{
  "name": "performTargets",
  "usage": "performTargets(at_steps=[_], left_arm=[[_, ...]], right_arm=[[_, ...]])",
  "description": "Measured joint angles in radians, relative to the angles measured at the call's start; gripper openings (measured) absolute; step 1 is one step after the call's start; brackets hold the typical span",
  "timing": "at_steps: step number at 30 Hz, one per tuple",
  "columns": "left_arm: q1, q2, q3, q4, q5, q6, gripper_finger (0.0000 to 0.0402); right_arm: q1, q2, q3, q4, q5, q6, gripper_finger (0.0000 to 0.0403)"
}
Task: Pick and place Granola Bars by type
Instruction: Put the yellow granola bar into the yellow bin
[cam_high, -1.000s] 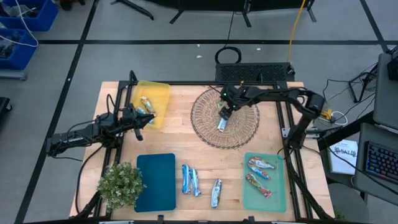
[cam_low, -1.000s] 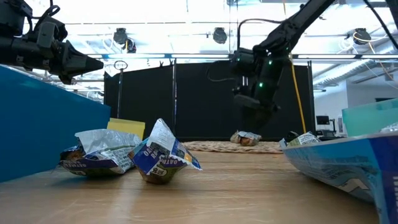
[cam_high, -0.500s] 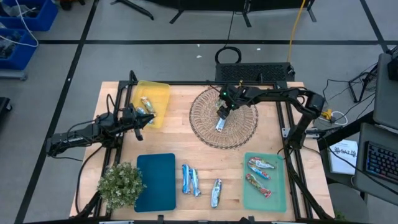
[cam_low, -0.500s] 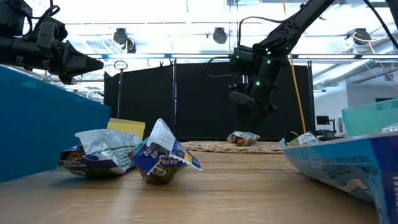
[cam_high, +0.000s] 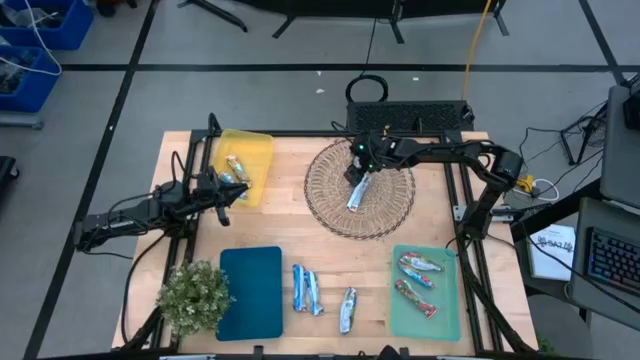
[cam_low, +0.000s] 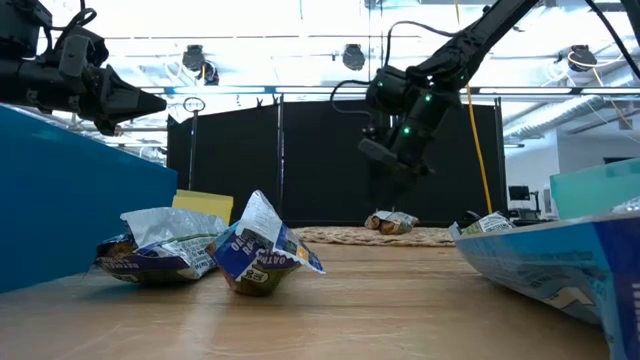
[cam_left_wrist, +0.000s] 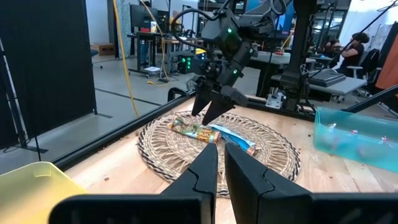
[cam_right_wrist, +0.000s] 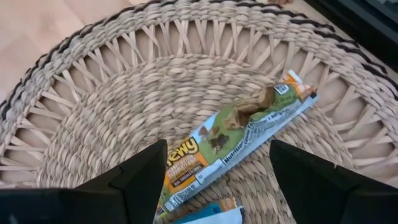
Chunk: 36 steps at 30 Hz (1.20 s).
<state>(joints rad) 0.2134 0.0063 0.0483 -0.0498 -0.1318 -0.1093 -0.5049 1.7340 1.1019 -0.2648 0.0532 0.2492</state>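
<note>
Because the right gripper (cam_high: 358, 172) hangs with its fingers spread wide and empty just above the wicker basket (cam_high: 330, 215), what you need to read is how the bars under it lie. In the right wrist view the green and orange granola bar (cam_right_wrist: 239, 144) sits directly ahead of the fingertips, framed between the 2 fingers (cam_right_wrist: 140, 180), with its long axis running on a slant across the gap rather than square to it. You would probably need some wrist turn before closing so the pads meet its long sides. A blue bar (cam_right_wrist: 211, 216) peeks in just nearer the gripper, touching or almost touching the green one, so a careless close could catch both.

The right arm is plainly the nearer one. Your left gripper (cam_high: 238, 192) waits well apart, beside the yellow tray (cam_high: 262, 148), its fingers pinched nearly together on nothing, as the left wrist view shows.

The green bar's wrapper is flat and glossy, crimped at the ends, with a crumpled patch near 1 end; I judge it thin and slippery, lying low in the weave, so the fingertips must come right down to the basket floor. Elsewhere, 3 bars lie in the green tray (cam_high: 450, 325) and 3 blue ones (cam_high: 306, 289) on the bare table beside the teal mat (cam_high: 250, 290).
</note>
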Motion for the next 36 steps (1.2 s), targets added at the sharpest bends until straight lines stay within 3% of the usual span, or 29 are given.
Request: performTargets(at_steps=[36], left_arm=[[0.000,0.000,0.000,0.000,0.000,0.000,0.0035]], right_arm=[[0.015,0.036,-0.001,0.004,-0.003,0.039,0.0274]])
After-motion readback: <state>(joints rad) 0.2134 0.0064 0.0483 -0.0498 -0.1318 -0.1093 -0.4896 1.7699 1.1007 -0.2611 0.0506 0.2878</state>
